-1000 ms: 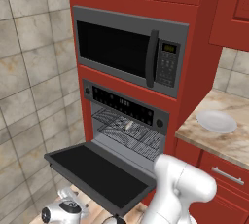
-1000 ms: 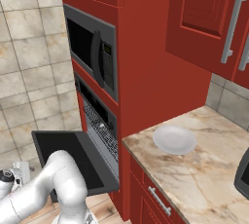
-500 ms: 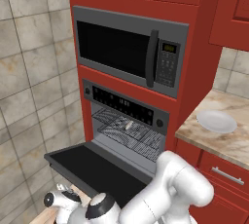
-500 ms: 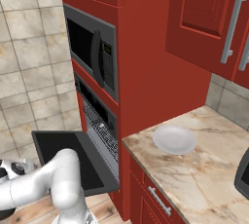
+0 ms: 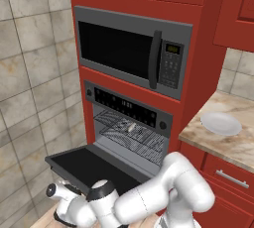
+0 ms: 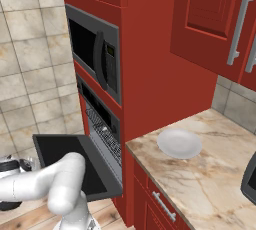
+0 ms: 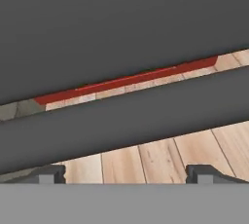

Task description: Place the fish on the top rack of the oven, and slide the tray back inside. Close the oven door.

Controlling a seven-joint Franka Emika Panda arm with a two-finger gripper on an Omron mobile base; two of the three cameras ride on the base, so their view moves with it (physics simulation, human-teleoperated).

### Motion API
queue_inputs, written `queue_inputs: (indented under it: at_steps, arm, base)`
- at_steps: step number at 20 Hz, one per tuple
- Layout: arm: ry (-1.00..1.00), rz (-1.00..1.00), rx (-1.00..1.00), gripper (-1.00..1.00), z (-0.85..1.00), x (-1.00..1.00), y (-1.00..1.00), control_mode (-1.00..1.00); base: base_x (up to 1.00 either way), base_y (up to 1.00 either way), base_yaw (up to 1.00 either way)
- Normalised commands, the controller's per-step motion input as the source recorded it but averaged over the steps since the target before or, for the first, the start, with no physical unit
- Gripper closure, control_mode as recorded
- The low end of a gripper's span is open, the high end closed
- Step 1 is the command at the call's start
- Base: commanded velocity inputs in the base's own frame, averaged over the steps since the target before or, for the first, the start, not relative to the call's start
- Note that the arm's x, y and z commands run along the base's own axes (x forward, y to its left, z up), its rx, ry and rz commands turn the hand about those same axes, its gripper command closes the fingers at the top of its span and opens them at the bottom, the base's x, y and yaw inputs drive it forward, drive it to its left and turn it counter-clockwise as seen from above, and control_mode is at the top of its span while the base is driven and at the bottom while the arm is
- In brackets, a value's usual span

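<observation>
The oven (image 5: 130, 109) stands open, its door (image 5: 92, 168) dropped flat and level. Inside, the small pale fish (image 5: 131, 128) lies on the top rack (image 5: 113, 122), which sits within the cavity. My arm reaches low and left, with the hand (image 5: 58, 197) just below the door's front edge. Seen from the hand, my gripper (image 7: 127, 174) is open with nothing between its fingertips (image 7: 51, 173). It points forward and down at the dark front edge of the door (image 7: 121, 23) and at the bar handle (image 7: 126, 117), which crosses close above the tips.
A dark microwave (image 5: 130, 49) sits above the oven in the red cabinet column. To the right, a marble counter (image 6: 210, 179) carries a round white plate (image 6: 179, 143). Wooden floor (image 7: 146, 159) lies beneath the door, and a tiled wall (image 5: 30, 73) stands to the left.
My arm has risen, bringing the hand up to the front edge of the open door. The gripper stayed open; fish, rack and door have not moved.
</observation>
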Motion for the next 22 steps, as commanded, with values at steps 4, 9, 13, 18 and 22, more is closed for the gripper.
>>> queue_inputs:
  at_steps: [4,9,13,18,22]
  arm:
    - [0.02,0.01,-0.54,-1.00,-1.00,0.00,-0.06,-1.00]
    - [0.01,0.02,-0.58,-1.00,-1.00,0.00,-0.31,-1.00]
    - [0.00,0.03,-0.52,-1.00,-1.00,0.00,-0.19,-1.00]
    - [-0.14,-0.01,-0.52,-1.00,-1.00,0.00,-0.47,-1.00]
    - [-0.38,-0.14,-0.58,-1.00,-1.00,0.00,-0.96,-1.00]
  base:
    - [0.00,0.00,0.00]
    - [0.00,0.00,0.00]
    - [0.00,0.00,0.00]
    - [0.00,0.00,0.00]
    - [0.00,0.00,0.00]
